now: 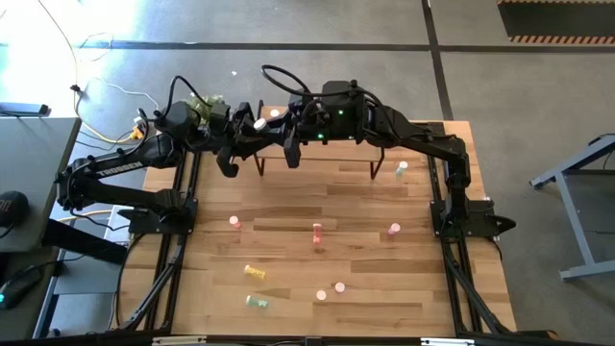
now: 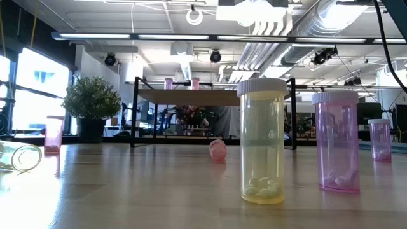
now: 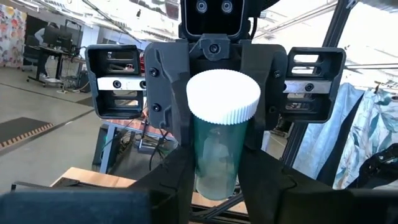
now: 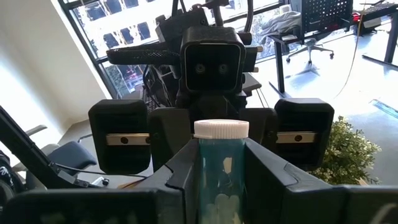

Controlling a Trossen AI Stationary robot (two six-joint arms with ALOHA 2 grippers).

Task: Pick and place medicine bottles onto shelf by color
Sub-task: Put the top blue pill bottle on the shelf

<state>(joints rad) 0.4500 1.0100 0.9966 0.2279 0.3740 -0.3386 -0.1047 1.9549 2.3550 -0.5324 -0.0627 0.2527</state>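
I am holding one green bottle (image 3: 214,149) in the air over the shelf (image 2: 191,97) at the worktop's far end, my right tool (image 4: 221,180) and left tool (image 3: 214,183) both pinching its body from opposite sides, nose to nose, likely handing it across so the better-placed arm is shelving it.

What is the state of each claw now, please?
Left claw: closed on the green bottle.
Right claw: closed on the same green bottle.

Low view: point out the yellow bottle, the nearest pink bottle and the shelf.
yellow bottle (image 2: 262,146), low view, body middle.
nearest pink bottle (image 2: 336,143), low view, body middle.
shelf (image 2: 191,97), low view, board's front edge.
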